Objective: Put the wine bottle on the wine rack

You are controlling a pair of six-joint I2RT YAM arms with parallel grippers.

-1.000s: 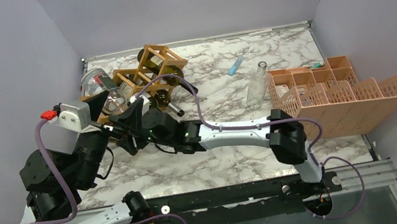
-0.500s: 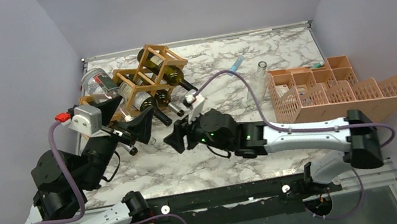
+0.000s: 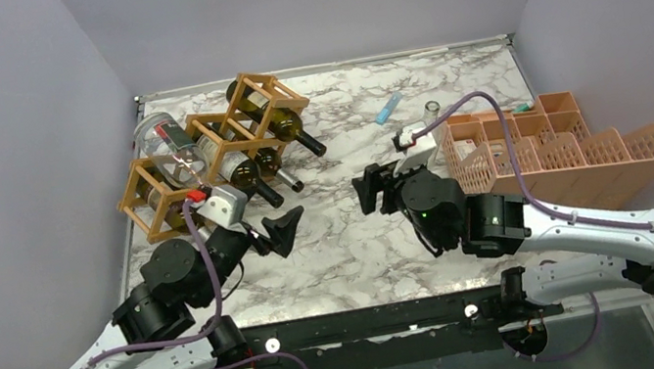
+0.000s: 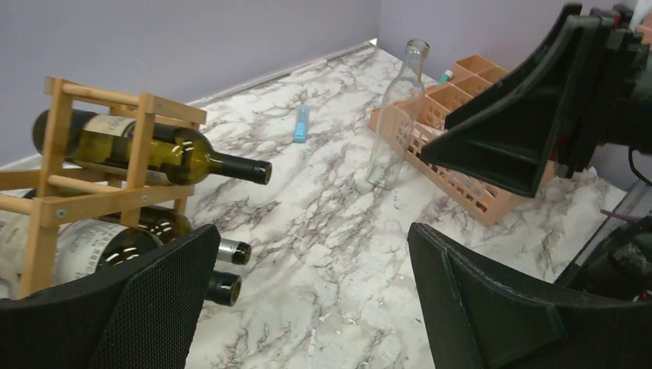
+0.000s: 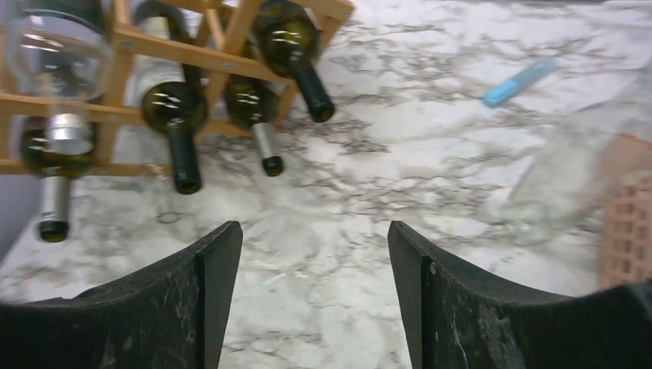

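The wooden wine rack stands at the back left of the marble table, with several dark wine bottles lying in its openings, necks pointing out. In the right wrist view the rack and its bottles fill the upper left. The left wrist view has the rack and a green bottle at the left. My left gripper hangs open in front of the rack, holding nothing. My right gripper is open and empty at mid-table, apart from the rack.
A clear empty bottle stands upright next to the salmon-pink gridded crate at the right. A small blue object lies at the back of the table. Purple walls close in the left, back and right sides.
Both arms have drawn back from the rack. The right gripper has swung right to mid-table and opened wider. The left gripper has moved right and toward the near edge.
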